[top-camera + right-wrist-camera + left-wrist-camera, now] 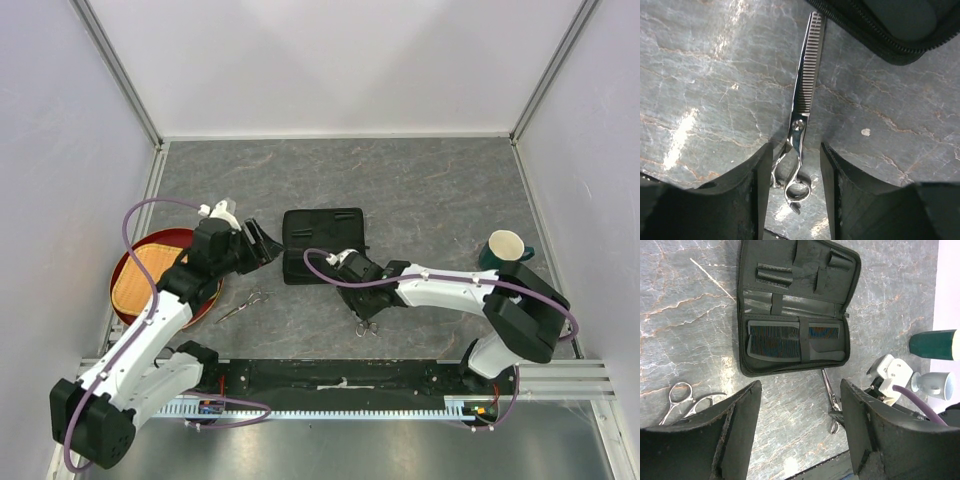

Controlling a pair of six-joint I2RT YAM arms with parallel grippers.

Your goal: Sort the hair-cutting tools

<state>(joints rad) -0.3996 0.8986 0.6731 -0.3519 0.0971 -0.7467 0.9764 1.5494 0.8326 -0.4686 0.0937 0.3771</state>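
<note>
Nearest me, the right gripper [796, 148] points down, jaws apart, straddling the handles of the toothed scissors [804, 85] lying flat on the table [420, 190]. Left of it the second scissors [243, 306] lie beside the red tray [160, 233]. Beyond, the left gripper [801, 384] hangs wide open before the open black case [323, 245], combs [775, 342] strapped inside.

Grey marbled table [430, 190], veined pale and rust. Centre frame: black case [322, 244]. Silver scissors [243, 305] at its lower left, second scissors [804, 85] silver too. Left side: red tray [116, 275] with a tan woven mat [140, 280]. Right side: cup [505, 248] — dark green outside, cream within.
</note>
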